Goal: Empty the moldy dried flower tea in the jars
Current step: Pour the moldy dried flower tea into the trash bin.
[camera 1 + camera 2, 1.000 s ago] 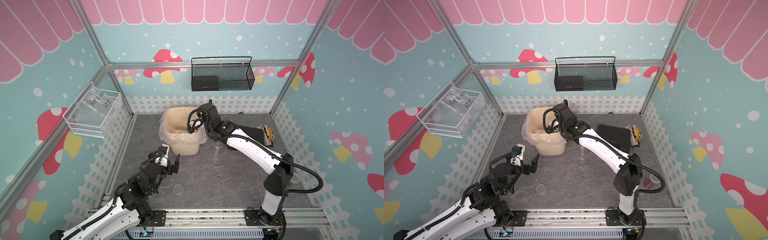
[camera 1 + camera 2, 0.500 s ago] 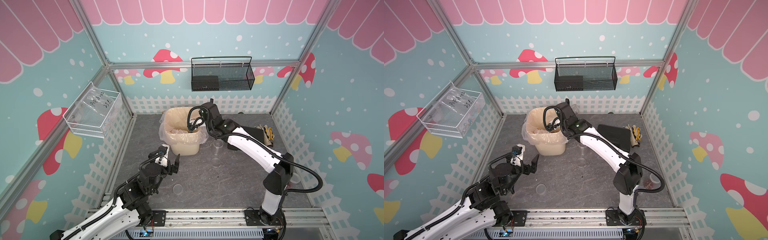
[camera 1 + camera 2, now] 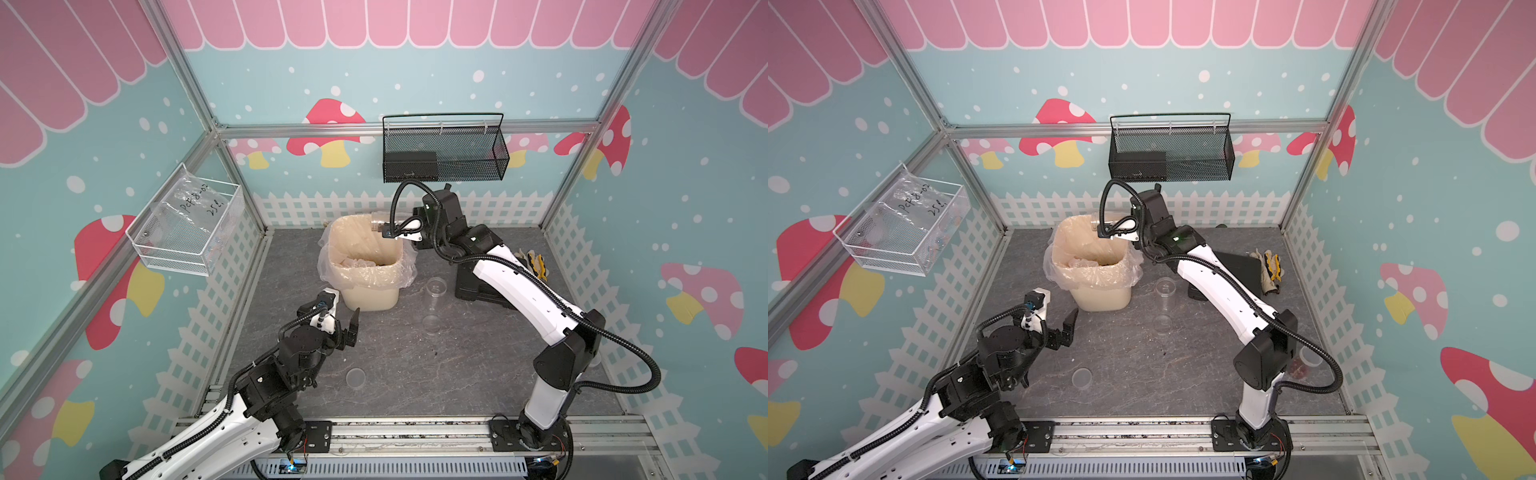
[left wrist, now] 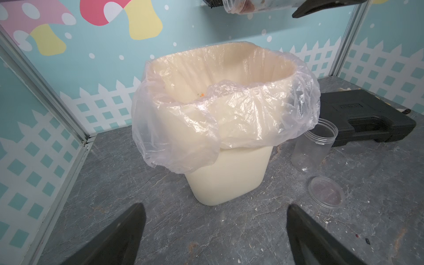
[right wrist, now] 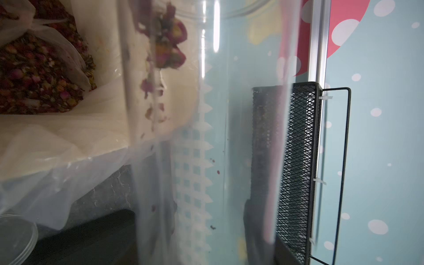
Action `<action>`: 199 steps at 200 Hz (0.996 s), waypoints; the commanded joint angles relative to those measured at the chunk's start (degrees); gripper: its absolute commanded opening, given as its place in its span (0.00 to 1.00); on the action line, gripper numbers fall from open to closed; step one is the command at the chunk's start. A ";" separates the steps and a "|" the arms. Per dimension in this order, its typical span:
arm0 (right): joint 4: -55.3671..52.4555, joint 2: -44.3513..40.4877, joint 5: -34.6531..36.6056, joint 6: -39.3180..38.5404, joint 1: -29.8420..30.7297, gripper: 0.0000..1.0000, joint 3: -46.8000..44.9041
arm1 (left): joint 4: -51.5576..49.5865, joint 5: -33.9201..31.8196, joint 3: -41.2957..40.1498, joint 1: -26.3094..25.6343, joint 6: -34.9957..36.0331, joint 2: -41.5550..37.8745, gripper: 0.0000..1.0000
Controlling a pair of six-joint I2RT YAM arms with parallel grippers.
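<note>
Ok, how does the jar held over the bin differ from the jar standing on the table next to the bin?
The held jar lies tipped on its side in the right gripper, mouth over the bin; the standing jar sits upright on the table, untouched. The held jar has dried flower bits inside; the standing jar looks empty. Both are clear plastic and lidless.
</note>
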 commanded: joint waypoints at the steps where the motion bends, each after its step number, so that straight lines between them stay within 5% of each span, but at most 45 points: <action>1: 3.13 -4.54 -12.94 10.64 -2.24 0.00 -4.95 | -0.85 -0.78 0.12 0.34 -0.02 0.12 0.98; 78: 32.23 -22.60 -43.35 36.61 -8.82 0.00 -34.72 | -1.65 1.55 0.55 0.30 -0.06 0.19 0.97; 154: 62.09 -32.00 -57.94 63.51 -9.53 0.00 -55.83 | -7.86 13.56 8.41 0.35 -7.71 1.55 0.97; 199: 51.91 -34.83 -54.21 57.04 -9.55 0.00 -59.11 | -14.06 26.82 22.01 0.35 -18.01 3.12 0.94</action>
